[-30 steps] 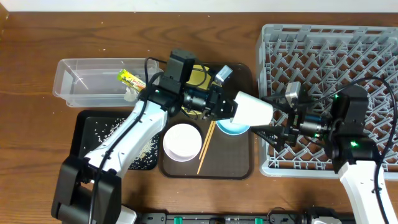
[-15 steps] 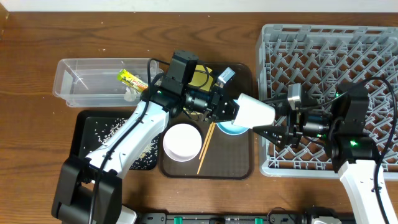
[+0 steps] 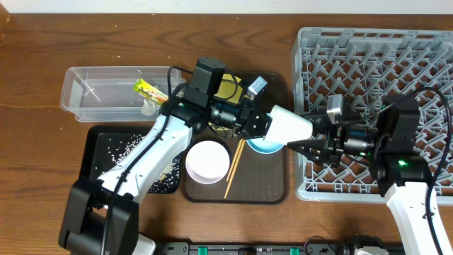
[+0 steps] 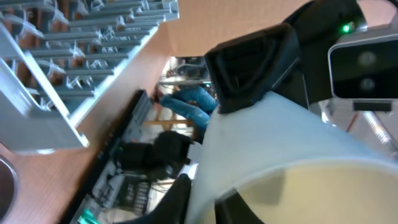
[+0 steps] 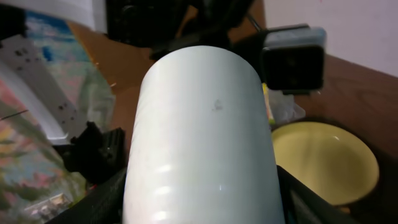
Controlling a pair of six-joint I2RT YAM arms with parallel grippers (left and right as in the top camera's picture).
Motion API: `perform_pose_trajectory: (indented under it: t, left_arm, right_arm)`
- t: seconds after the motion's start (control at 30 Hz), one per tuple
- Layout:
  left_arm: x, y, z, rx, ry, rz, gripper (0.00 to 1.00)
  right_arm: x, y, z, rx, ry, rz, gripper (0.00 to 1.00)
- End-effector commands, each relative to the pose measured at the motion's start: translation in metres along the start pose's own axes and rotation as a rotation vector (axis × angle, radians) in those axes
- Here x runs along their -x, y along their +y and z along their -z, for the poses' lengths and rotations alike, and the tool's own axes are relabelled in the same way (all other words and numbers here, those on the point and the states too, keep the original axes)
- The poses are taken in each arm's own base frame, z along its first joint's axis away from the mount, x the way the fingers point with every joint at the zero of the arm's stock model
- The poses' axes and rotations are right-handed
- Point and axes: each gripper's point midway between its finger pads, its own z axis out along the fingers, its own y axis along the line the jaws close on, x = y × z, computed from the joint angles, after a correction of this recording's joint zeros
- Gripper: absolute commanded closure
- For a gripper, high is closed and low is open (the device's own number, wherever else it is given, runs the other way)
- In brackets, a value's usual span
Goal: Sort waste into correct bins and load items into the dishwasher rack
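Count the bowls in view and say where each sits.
2. The white bowl sits on the brown tray, left of the chopsticks; the light blue bowl sits right of them, largely covered by the cup.

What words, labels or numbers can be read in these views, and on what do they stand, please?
None can be read.
The snack wrapper in the clear tub carries print, but it is too small and blurred to make out.
The white cup shows no marking.
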Motion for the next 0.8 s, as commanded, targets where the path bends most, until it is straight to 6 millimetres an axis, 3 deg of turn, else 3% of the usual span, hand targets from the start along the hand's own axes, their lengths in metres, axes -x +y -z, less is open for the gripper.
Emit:
perform_pose_trajectory:
  t: [0.0, 0.17, 0.23, 0.33, 0.43, 0.57, 0.77]
  left_arm:
    - [0.014, 0.014, 0.002, 0.093, -0.079, -0.091, 0.72]
    - [0.034, 0.068, 0.028, 0.386, -0.229, -0.111, 0.58]
    - [0.038, 0.097, 0.051, 0.562, -0.29, -0.098, 0.57]
    - [0.038, 0.12, 0.09, 0.773, -0.352, -0.097, 0.55]
    - [0.037, 0.12, 0.131, 0.903, -0.437, -0.078, 0.55]
    - [0.025, 0.102, 0.173, 0.963, -0.54, -0.042, 0.56]
    - [-0.011, 0.088, 0.229, 1.118, -0.664, 0.05, 0.56]
  right_arm:
    - [0.001, -0.02, 0.001, -0.12, 0.026, -0.035, 0.64]
    - [-0.006, -0.046, 0.007, -0.282, 0.057, -0.083, 0.71]
    - [-0.007, -0.053, 0.01, -0.333, 0.063, -0.094, 0.75]
    - [-0.011, -0.067, 0.018, -0.438, 0.088, -0.104, 0.77]
    - [-0.019, -0.084, 0.035, -0.601, 0.143, -0.135, 0.84]
    - [-0.011, -0.087, 0.06, -0.764, 0.218, -0.179, 0.99]
    - [-0.004, -0.073, 0.105, -0.995, 0.336, -0.327, 0.99]
